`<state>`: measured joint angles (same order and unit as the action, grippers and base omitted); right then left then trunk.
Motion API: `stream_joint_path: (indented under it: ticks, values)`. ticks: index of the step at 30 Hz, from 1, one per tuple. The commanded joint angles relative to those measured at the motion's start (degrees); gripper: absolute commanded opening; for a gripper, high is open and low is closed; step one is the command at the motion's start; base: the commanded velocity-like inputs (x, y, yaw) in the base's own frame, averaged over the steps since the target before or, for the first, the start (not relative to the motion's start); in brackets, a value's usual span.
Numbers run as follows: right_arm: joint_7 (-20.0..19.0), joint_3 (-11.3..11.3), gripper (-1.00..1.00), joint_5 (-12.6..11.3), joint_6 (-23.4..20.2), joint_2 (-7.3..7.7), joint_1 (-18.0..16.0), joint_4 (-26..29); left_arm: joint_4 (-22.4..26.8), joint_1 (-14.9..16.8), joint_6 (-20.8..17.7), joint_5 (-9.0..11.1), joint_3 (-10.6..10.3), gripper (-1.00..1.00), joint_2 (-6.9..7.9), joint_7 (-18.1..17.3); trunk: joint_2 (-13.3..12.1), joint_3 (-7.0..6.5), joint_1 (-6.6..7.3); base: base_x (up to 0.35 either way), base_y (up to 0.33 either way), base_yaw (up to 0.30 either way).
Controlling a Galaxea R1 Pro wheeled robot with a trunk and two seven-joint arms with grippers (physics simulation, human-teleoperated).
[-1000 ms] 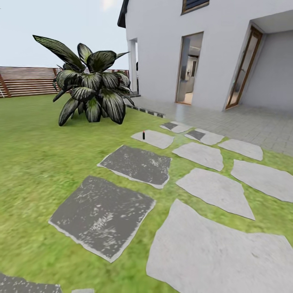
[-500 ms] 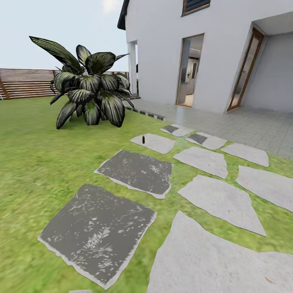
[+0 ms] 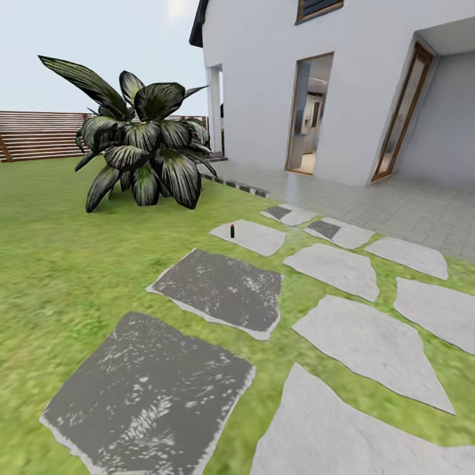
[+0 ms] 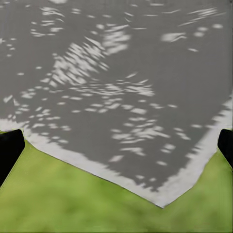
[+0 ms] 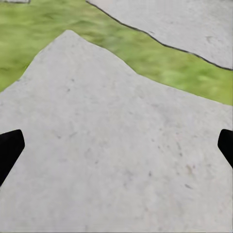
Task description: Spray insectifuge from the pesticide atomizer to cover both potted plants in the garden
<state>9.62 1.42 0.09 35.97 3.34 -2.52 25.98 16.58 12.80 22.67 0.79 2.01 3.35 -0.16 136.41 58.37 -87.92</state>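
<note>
Both grippers — left gripper point(image 4: 116, 145), right gripper point(image 5: 116, 145) — fingers spread wide, empty; pesticide atomizer point(image 3: 232, 230) upright on a far stepping stone point(image 3: 254, 237).

Setting: domestic back garden beside a house, simulated render. Evidence: green grass lawn point(image 3: 59, 264); irregular flat grey stepping stones point(image 3: 333, 267), some dark and mottled, others pale, set into the turf; large bush of dark, white-striped leaves point(image 3: 142, 148); brown horizontal-slat wooden fence point(image 3: 39, 135) along the far edge; white rendered two-storey house wall point(image 3: 264, 72) with wood-framed open doorways point(image 3: 309, 115); pale grey paved terrace point(image 3: 402, 204) at its foot; open sky above.
</note>
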Motion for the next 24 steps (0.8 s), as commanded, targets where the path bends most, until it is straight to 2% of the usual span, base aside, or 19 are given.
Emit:
stream_joint_path:
  ticks: [1,14,24]
  values:
    - [0.1,0.0,1.00,0.0,0.2,0.00,0.0,0.0,-0.1,0.0,0.2,0.1,0.1,1.00,-0.01,0.0,0.0,0.05,-0.02,0.336,0.000,0.000]
    - [0.1,-0.1,1.00,0.1,0.2,0.05,0.0,-0.1,-0.2,0.0,0.4,0.0,0.2,1.00,0.21,0.0,0.0,0.05,-0.02,0.336,-0.004,0.000]
    - [0.1,0.0,1.00,0.1,0.2,0.00,0.0,-0.1,-0.2,0.0,0.4,0.0,0.2,1.00,0.17,0.0,0.0,0.05,-0.02,0.336,-0.097,0.000]
